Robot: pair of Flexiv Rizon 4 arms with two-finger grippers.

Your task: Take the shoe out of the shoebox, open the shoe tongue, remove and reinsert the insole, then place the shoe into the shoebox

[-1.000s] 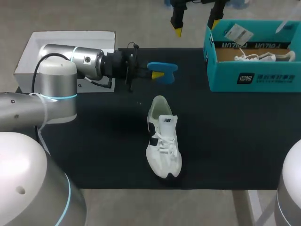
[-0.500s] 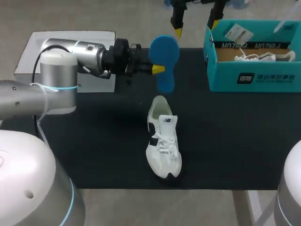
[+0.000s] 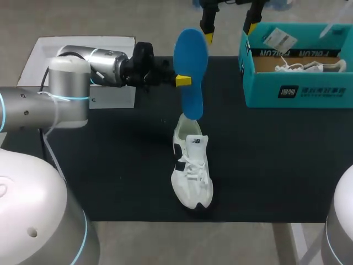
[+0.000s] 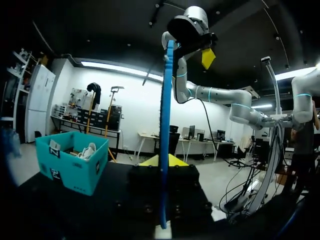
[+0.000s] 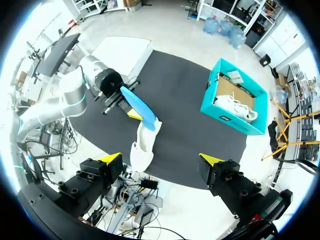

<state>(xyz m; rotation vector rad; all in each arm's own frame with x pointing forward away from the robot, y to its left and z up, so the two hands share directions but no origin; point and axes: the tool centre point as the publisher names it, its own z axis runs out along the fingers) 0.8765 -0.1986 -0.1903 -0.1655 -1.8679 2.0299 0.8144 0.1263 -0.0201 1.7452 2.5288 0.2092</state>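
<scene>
My left gripper (image 3: 182, 81) is shut on a blue insole (image 3: 190, 69), gripping it at mid-length. The insole stands nearly upright, its lower end just above the heel opening of the white shoe (image 3: 191, 165). That shoe lies on the black mat, toe towards the front edge. In the left wrist view the insole (image 4: 165, 125) shows edge-on between the fingers of the left gripper (image 4: 162, 161). The teal shoebox (image 3: 292, 91) at the back right holds another white shoe (image 3: 309, 67). My right gripper (image 3: 230, 32) hangs open high over the table's back edge; the shoe (image 5: 142, 145) lies further to the front and left.
A white box lid (image 3: 83, 47) lies at the back left, partly under my left arm. The black mat (image 3: 265, 154) covers most of the table. The shoebox (image 5: 235, 97) stands well to the right of the shoe.
The left wrist has turned and risen slightly; the insole swung from lying flat to standing upright, its lower end coming down towards the shoe's heel opening. The right arm is unchanged.
</scene>
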